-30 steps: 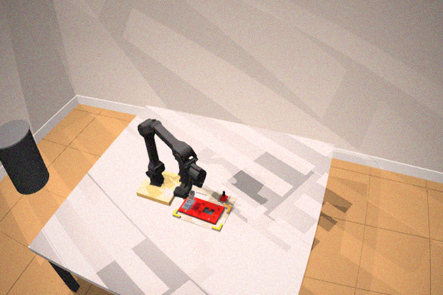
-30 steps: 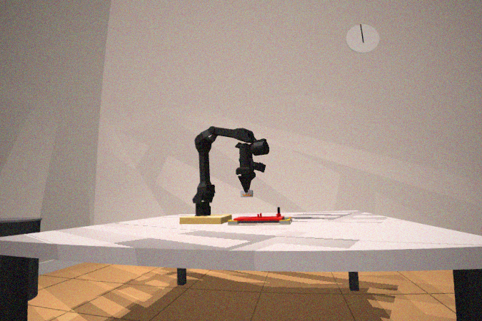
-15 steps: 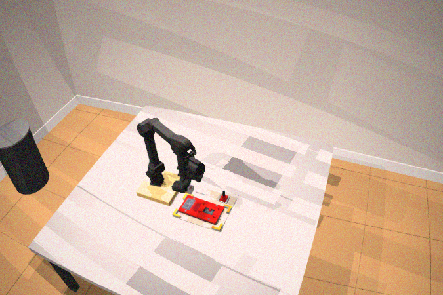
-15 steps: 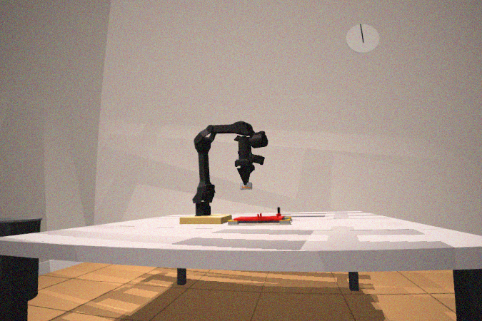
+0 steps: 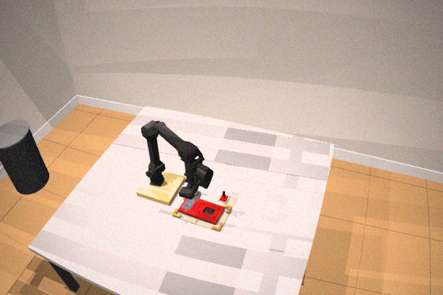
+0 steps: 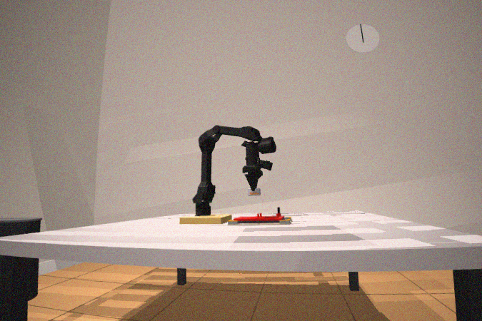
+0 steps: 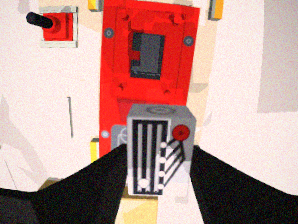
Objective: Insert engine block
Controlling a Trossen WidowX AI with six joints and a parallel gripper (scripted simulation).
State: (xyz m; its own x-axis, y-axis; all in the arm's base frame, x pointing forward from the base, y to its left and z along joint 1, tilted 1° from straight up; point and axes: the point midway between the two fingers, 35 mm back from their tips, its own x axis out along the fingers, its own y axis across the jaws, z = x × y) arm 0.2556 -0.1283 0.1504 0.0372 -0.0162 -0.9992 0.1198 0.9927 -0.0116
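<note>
The engine block (image 5: pixel 197 195) (image 6: pixel 254 192) (image 7: pixel 150 130) is a grey box with black and white stripes and a red disc. My gripper (image 6: pixel 253 189) (image 7: pixel 158 152) is shut on it, one black finger at each side. It hangs well above the table, over the near end of the car body in the wrist view. The red car body (image 5: pixel 197 208) (image 6: pixel 248 218) (image 7: pixel 112 65) lies flat. Its dark opening (image 5: pixel 209 210) (image 7: pixel 151 55) is ahead of the block in the wrist view. I cannot make out the slot or the rib clearly.
The car body sits on a pale board (image 5: pixel 193 219) with yellow corner brackets (image 5: pixel 217 227) (image 7: pixel 216 9). Beside it stands a red piece with a black upright knob (image 5: pixel 223 197) (image 6: pixel 278 210) (image 7: pixel 59 27). The arm stands on a yellow base (image 5: pixel 155 196) (image 6: pixel 205 220).
</note>
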